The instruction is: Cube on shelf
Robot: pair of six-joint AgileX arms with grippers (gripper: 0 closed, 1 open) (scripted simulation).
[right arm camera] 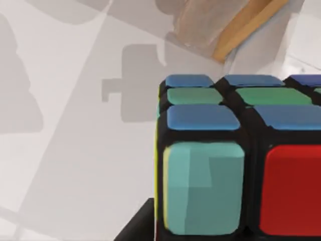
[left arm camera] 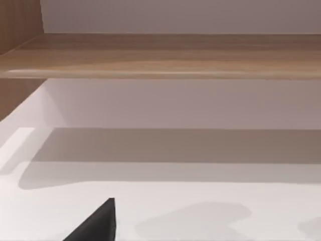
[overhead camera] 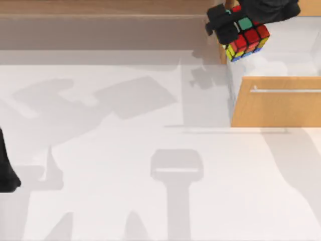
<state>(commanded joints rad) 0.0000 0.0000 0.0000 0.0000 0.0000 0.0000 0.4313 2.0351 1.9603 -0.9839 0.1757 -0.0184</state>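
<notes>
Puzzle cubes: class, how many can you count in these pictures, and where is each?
1. The cube is held by the right gripper at the top view's upper right, beside the shelf end. None seems hidden.

White table [overhead camera: 100, 201], matte, crossed by soft grey shadows, so the light comes from above. Orange-tan drawer cabinet [overhead camera: 276, 108] with a metal bar handle [overhead camera: 286, 91] stands at the table's right edge, toward the far right corner. Left wrist view: plain white wall [left arm camera: 175, 15] behind, a darker shadow band on the surface below.
</notes>
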